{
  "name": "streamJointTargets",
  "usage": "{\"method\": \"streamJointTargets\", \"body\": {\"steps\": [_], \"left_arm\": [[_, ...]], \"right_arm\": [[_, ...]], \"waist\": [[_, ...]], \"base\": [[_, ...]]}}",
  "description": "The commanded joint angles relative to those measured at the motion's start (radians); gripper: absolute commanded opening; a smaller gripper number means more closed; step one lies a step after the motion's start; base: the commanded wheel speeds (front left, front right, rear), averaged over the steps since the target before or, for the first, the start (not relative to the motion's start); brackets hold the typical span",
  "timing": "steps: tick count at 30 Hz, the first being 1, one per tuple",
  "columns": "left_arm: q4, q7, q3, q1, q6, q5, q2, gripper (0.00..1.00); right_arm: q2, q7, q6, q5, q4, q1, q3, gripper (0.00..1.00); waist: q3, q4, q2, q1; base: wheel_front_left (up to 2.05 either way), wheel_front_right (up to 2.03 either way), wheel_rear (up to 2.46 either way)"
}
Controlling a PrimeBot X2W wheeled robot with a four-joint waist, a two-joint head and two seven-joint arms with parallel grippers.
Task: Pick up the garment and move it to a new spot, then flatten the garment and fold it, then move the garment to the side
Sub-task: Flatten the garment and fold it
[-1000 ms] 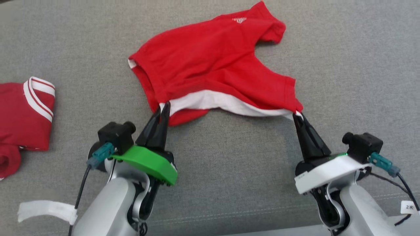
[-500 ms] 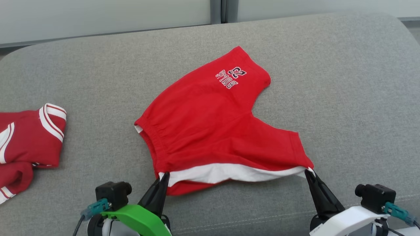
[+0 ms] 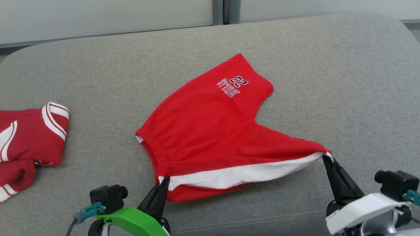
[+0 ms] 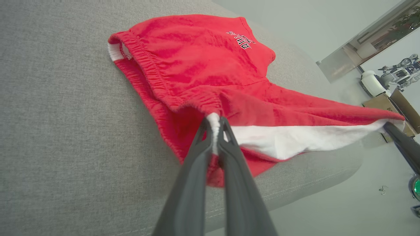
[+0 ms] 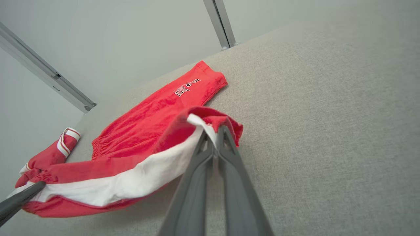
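The print (image 3: 232,86) on the red shorts (image 3: 210,131) reads "BULLS" with "23" next to it, in dark letters edged in white. From my head camera it stands upside down, on the leg that lies farthest from me. The shorts sit near the middle of the grey cushion (image 3: 344,82). The elastic waistband (image 3: 154,147) is toward my left, one leg runs to the far side and the other to my right. The near edge is raised off the cushion, and a long band of white fabric (image 3: 236,173) shows under the red, stretched between my two grippers.

My left gripper (image 3: 163,180) is pinched tight on the waistband corner. In its wrist camera the white edge is squeezed between the two dark fingers. My right gripper (image 3: 326,159) is clamped on the hem corner of the nearer leg, and the cloth is drawn to a taut point there.

Well apart on my left, at the edge of my head view, a second red garment (image 3: 29,131) with white-striped trim lies crumpled on the same cushion.
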Motion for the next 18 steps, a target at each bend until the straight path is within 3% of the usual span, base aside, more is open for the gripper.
{"method": "streamJointTargets", "body": {"steps": [1, 8, 18], "left_arm": [[-0.004, -0.002, 0.008, -0.030, -0.004, -0.006, -0.005, 0.00], [0.017, -0.028, 0.056, -0.131, -0.033, -0.063, -0.068, 0.00], [0.217, -0.076, 0.085, -0.351, -0.073, -0.112, -0.205, 0.00]], "right_arm": [[-0.018, 0.006, 0.000, -0.010, -0.003, -0.040, -0.009, 0.00], [-0.139, 0.004, 0.000, -0.037, 0.081, -0.332, 0.048, 0.00], [-0.287, -0.043, 0.000, -0.018, 0.412, -0.754, 0.212, 0.00]], "waist": [[0.016, 0.014, 0.0000, 0.0001], [0.086, 0.057, 0.0000, 0.0001], [0.198, 0.178, 0.0000, 0.0001]], "base": [[0.00, 0.00, 0.00], [0.00, 0.00, 0.00], [0.00, 0.00, 0.00]]}}
